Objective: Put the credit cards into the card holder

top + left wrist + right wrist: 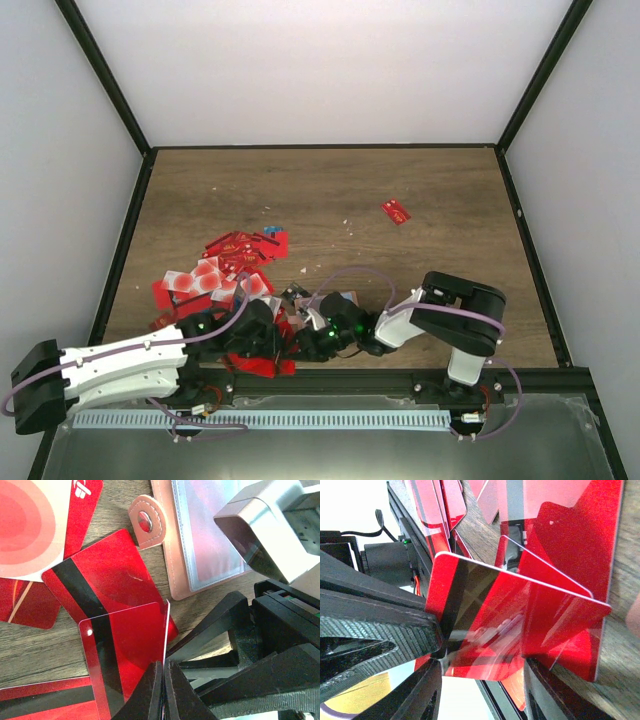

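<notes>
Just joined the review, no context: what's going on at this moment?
The left hand is shut on a red card with a black stripe, close beside the open card holder. The right hand has its fingers apart around that same card; whether they grip it is unclear. Most other cards lie loose in a pile on the table.

Clad in white shells along the left arm (120, 365) and right arm (400, 322), black at joints and bases; looped with lilac cables (352, 269); lit green at wrists; tipped with matte black fingers (145, 695).
</notes>
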### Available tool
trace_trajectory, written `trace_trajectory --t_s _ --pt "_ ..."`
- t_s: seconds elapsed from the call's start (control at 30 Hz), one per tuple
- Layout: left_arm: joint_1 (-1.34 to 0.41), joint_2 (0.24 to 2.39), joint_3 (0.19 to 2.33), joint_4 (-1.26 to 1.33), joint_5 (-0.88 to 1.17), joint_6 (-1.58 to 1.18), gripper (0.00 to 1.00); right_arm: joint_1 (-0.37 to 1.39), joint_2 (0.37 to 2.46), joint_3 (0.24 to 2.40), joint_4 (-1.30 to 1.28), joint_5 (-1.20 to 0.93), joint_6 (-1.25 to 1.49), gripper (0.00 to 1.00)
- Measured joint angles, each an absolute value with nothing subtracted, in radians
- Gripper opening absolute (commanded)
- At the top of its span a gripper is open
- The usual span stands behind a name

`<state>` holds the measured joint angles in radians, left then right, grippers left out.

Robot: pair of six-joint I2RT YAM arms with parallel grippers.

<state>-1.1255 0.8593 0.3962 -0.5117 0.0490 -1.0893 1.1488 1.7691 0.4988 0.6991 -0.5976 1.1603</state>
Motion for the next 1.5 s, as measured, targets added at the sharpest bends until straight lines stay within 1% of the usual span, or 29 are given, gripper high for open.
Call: trace_trajectory --t_s 0.37,0.53,0.6,0.77,1.03,1.2,1.37,1.5 --pt "-1.126 0.86 0.397 -0.522 0.05 -1.089 0.04 1.147 1.657 0.505 0.56 -0.541 1.092 0.47" --pt "-1.127 0.849 0.414 -0.547 0.042 -1.087 0.04 1.132 1.555 0.505 0.456 -0.513 1.041 0.48" --pt "-1.127 0.843 0.432 -0.559 0.034 -1.086 0.04 1.116 1.483 0.505 0.396 -0.495 1.014 0.49" --pt "-1.127 0.822 0.493 -0.552 0.014 -1.085 0.04 1.028 1.315 0.506 0.247 -0.445 0.933 0.51" --pt "-1.126 0.854 0.508 -0.428 -0.02 -1.084 0.04 0.793 1.165 0.501 0.051 -0.405 0.802 0.52" --pt "-1.089 0.916 0.505 -0.298 -0.021 -1.066 0.04 0.714 1.15 0.488 0.003 -0.398 0.748 0.52" --pt "-1.022 0.995 0.464 -0.131 -0.001 -1.068 0.04 0.687 1.176 0.482 -0.011 -0.399 0.717 0.52" --pt "-1.003 1.055 0.452 -0.06 0.027 -1.071 0.04 0.669 1.215 0.475 -0.011 -0.4 0.701 0.52"
